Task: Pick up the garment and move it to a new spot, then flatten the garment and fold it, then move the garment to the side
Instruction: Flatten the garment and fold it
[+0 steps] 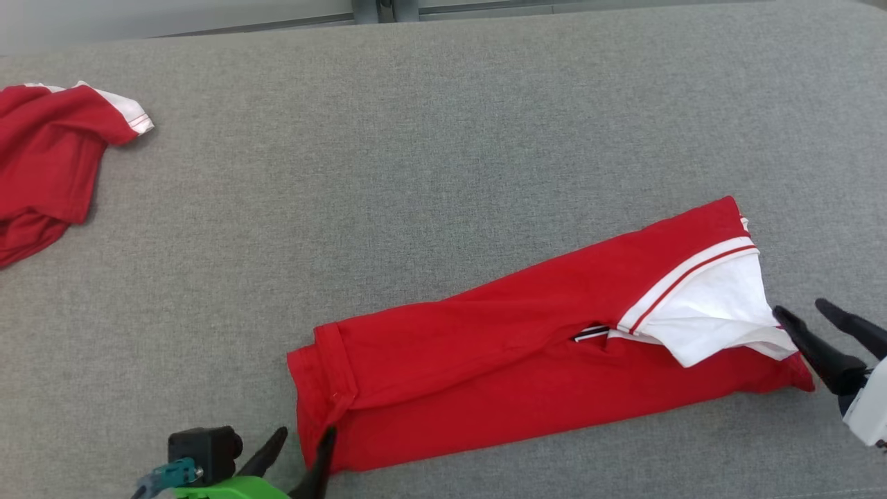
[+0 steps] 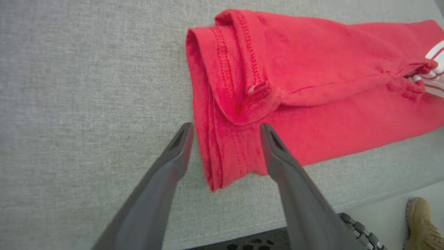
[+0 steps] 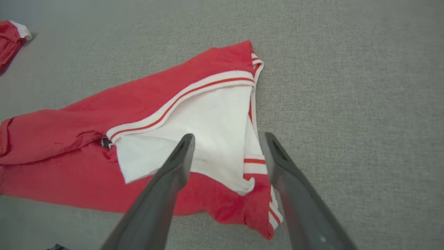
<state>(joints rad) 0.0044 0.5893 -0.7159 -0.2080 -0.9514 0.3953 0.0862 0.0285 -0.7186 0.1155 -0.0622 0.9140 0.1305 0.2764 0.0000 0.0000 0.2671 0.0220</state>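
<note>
Across the grey cushion (image 1: 443, 138), the folded red garment (image 1: 527, 353) stretches lengthwise, hem end at the left gripper (image 1: 305, 431), white-panelled end at the right gripper (image 1: 798, 306), each with jaws apart, empty.

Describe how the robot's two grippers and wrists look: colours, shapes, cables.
The left gripper and right gripper each have two long, dark, tapering fingers with a small slot near the tip. The left one sits on a bright green mount, with a black boxy block and a teal connector beside it. The right one joins a white housing.
</note>
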